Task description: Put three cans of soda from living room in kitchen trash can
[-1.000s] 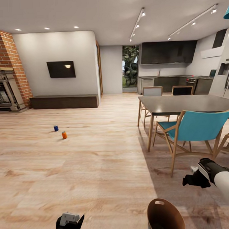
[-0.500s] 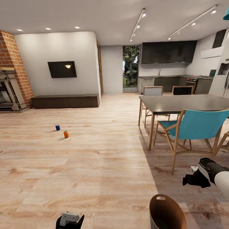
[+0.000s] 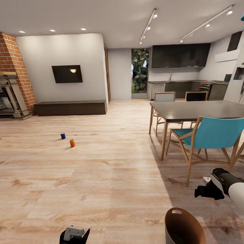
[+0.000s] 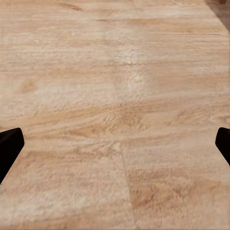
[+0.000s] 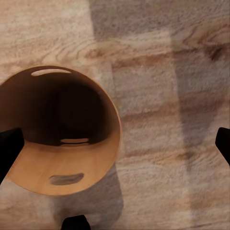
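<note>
Left arm low at the near edge of the head view, its black tool [image 3: 73, 239] with a pale grey block on top hanging over bare pale oak plank floor [image 3: 103, 179]. In the left wrist view the two dark fingertips [image 4: 9, 146] sit at opposite borders: spread wide apart, nothing between them.

Right arm comes in from the right, white forearm, black wrist, black tool [image 3: 205, 192] pointing toward the left tool. Its fingertips [image 5: 8, 143] also stand wide apart and empty in the right wrist view, just above the tapered round bin [image 3: 184, 228], pale grey-beige outside and brown inside.

Bin stands upright on the floor between the two tools, nearer the right one, long axis vertical, mouth up, oval handle cut-outs near the rim.

Small dark blue soda can [image 3: 62, 136] and small orange soda can [image 3: 72, 143] stand upright on the floor, near each other, well apart from the bin, toward the long low dark-brown bench [image 3: 70, 108] under the black wall TV [image 3: 67, 74]. Labels too small to read.

Turquoise chair [image 3: 210, 136] at a dark dining surface [image 3: 199, 110], beyond the bin. Dark kitchen cabinets [image 3: 179, 56] further back.
</note>
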